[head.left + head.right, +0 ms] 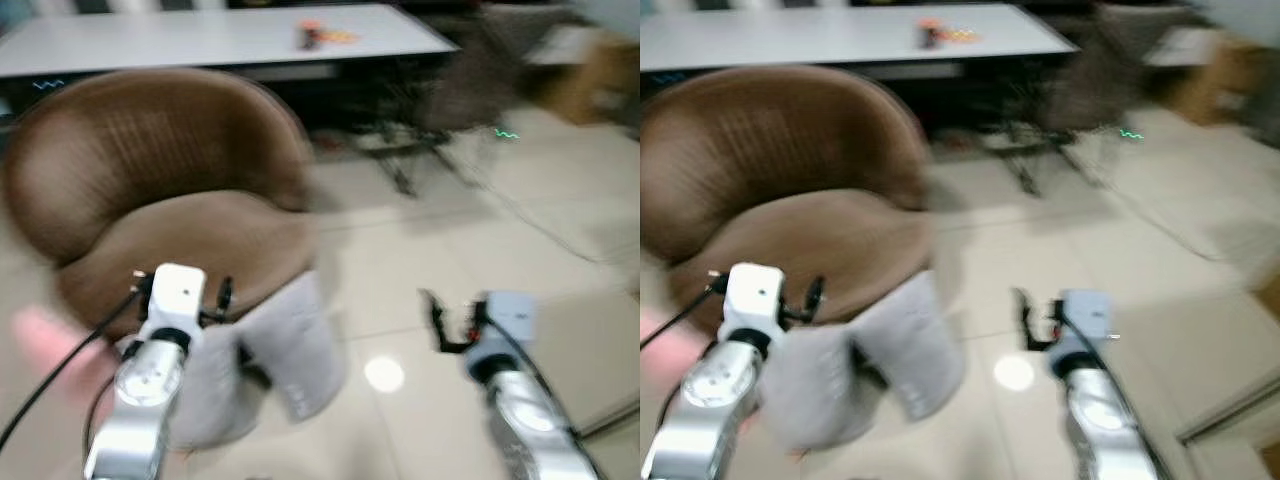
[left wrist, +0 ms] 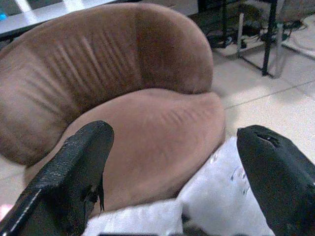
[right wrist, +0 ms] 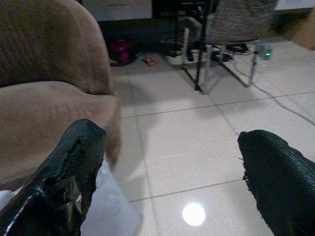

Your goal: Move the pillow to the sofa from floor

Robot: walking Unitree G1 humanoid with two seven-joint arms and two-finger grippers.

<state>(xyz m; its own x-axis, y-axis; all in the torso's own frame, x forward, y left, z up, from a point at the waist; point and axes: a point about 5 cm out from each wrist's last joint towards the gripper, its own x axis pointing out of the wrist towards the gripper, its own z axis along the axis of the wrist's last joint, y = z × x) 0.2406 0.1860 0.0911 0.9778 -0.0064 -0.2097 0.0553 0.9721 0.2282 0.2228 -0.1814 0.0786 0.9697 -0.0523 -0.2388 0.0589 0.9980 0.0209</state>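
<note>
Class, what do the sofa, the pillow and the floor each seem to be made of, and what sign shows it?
Sofa: brown plush or velvet-like fabric, matte; it shows soft ribbed creases. Pillow: pink cloth, probably soft-filled; it looks rounded. Floor: cream glazed tile, glossy; grout lines and a bright lamp reflection show.

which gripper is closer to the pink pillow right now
Left. The left gripper is open to the right of the pink pillow, in front of the brown sofa. The right gripper, also open, hangs over bare floor tiles beside it.
</note>
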